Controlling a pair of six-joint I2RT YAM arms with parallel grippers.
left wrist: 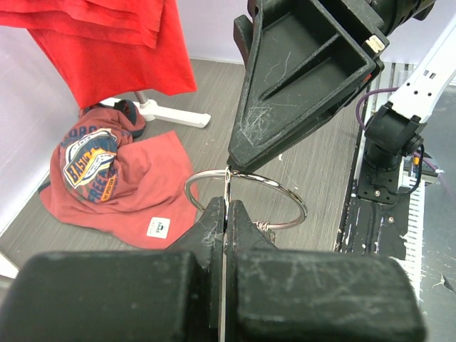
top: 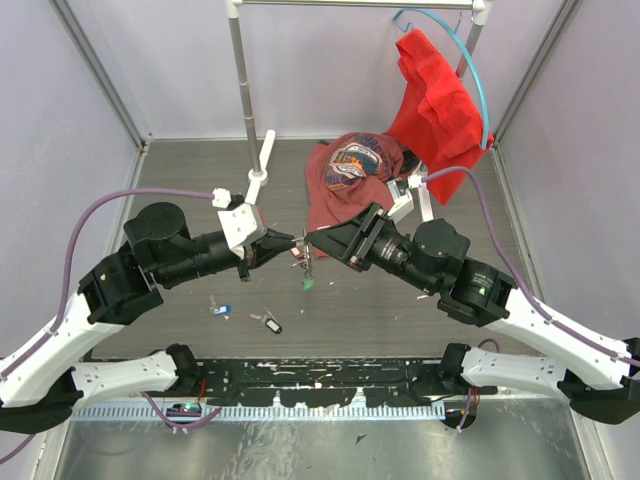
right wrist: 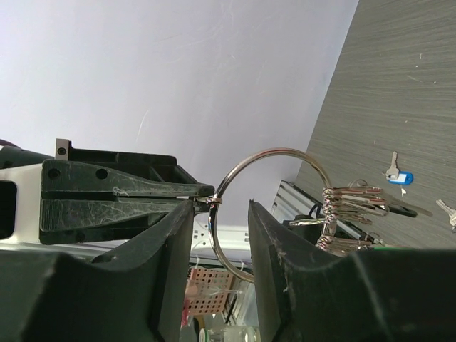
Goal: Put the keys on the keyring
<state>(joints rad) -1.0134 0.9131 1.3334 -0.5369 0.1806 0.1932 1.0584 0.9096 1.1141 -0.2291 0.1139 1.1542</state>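
Note:
The keyring [top: 303, 257] is held up in the air between my two grippers; its green tag [top: 308, 284] and several keys hang under it. My left gripper [top: 290, 243] is shut on a thin silver key seen edge-on [left wrist: 226, 187], whose tip touches the ring [left wrist: 296, 203]. My right gripper [top: 312, 240] has its jaws apart. The ring's wire [right wrist: 229, 242] runs through the gap and behind one finger [right wrist: 299, 271], and the bunch of keys [right wrist: 349, 206] hangs outside it. Two loose keys lie on the table, one blue-tagged [top: 220, 309] and one black [top: 268, 322].
A dark red printed T-shirt [top: 350, 180] lies on the table behind the grippers. A bright red shirt [top: 435, 100] hangs from a rack with a white foot [top: 258, 180] and a metal pole [top: 240, 70]. Walls enclose the table left, right and back.

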